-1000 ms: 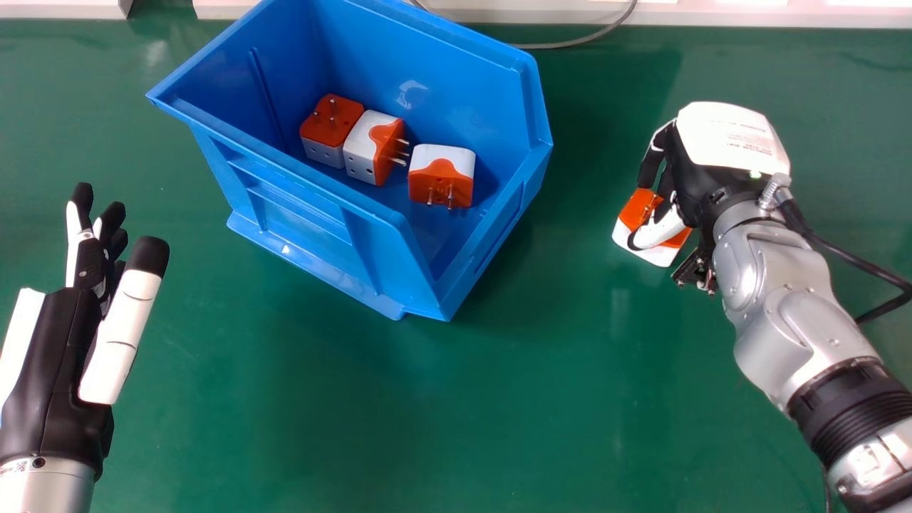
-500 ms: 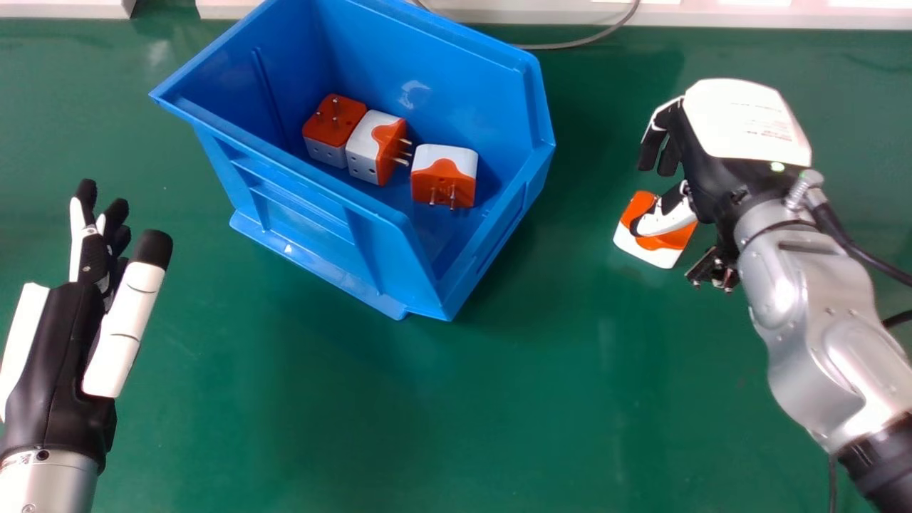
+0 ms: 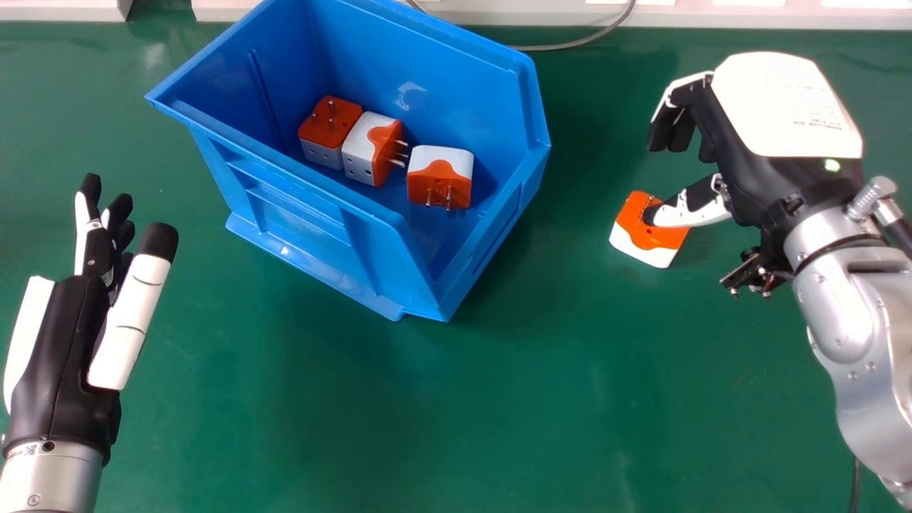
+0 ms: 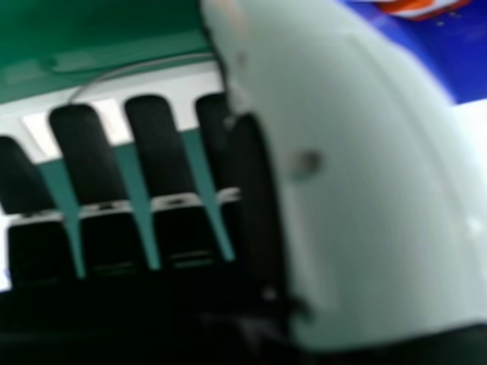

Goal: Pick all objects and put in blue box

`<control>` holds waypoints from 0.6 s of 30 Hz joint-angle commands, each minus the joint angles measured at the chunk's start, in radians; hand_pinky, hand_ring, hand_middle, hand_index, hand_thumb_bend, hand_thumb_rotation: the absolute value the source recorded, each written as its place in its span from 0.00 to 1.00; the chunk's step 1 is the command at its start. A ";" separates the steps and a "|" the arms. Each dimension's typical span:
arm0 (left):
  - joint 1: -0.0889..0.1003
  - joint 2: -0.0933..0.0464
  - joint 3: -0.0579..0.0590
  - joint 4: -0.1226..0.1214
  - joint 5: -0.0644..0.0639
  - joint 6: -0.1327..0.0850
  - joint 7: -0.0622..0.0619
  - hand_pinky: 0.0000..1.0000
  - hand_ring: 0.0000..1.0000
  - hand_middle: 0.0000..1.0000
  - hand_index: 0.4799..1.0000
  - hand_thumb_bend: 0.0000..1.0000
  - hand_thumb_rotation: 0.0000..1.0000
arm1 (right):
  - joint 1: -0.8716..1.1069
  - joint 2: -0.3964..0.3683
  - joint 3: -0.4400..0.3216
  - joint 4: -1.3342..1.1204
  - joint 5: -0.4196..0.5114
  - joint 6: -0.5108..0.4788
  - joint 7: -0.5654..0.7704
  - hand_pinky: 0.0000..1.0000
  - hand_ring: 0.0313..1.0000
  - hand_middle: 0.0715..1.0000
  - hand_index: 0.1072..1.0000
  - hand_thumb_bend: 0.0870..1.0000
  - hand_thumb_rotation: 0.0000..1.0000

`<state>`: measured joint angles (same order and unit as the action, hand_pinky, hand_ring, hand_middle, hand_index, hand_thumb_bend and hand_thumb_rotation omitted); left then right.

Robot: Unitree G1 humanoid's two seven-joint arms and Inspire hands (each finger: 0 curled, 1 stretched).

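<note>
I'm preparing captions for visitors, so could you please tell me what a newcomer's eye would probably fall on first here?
Probably the blue box, left of centre in the head view, with three orange-and-white adapters inside. Next, likely the right robot hand at that view's right, its thumb over a fourth adapter on the green table.

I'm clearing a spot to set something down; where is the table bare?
The widest patch of table lies between the left hand and right arm, nearer than the blue box. A smaller one separates box and loose plug. It's crowded at that plug, under the right hand, and around the box's three plugs.
</note>
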<state>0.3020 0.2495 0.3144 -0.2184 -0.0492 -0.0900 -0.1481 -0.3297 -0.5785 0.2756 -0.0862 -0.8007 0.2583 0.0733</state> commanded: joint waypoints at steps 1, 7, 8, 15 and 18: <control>0.001 0.012 0.009 -0.009 0.001 -0.003 0.002 1.00 1.00 1.00 1.00 0.78 0.93 | -0.006 0.006 -0.020 -0.008 -0.043 0.005 -0.034 0.22 0.27 0.44 0.42 0.46 0.00; 0.008 0.014 0.011 -0.016 0.000 -0.004 -0.002 1.00 1.00 1.00 1.00 0.78 0.93 | -0.025 0.027 0.006 0.008 -0.146 0.082 0.012 0.32 0.37 0.45 0.43 0.46 0.08; 0.009 0.015 0.012 -0.016 0.000 -0.005 -0.002 1.00 1.00 1.00 1.00 0.78 0.93 | -0.026 0.032 0.006 0.011 -0.143 0.085 0.024 0.33 0.39 0.45 0.43 0.46 0.10; 0.012 0.014 0.015 -0.016 0.000 -0.009 -0.002 1.00 1.00 1.00 1.00 0.78 0.93 | -0.035 0.058 0.017 0.066 -0.120 0.077 0.063 0.64 0.76 0.81 0.76 0.59 0.49; 0.011 0.015 0.015 -0.016 0.001 -0.007 -0.001 1.00 1.00 1.00 1.00 0.78 0.93 | -0.056 0.066 0.028 0.112 -0.128 0.079 0.076 0.73 0.84 0.89 0.83 0.65 0.56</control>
<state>0.3100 0.2517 0.3207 -0.2185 -0.0493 -0.0867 -0.1497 -0.3461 -0.5137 0.3031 0.0162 -0.9159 0.3382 0.1443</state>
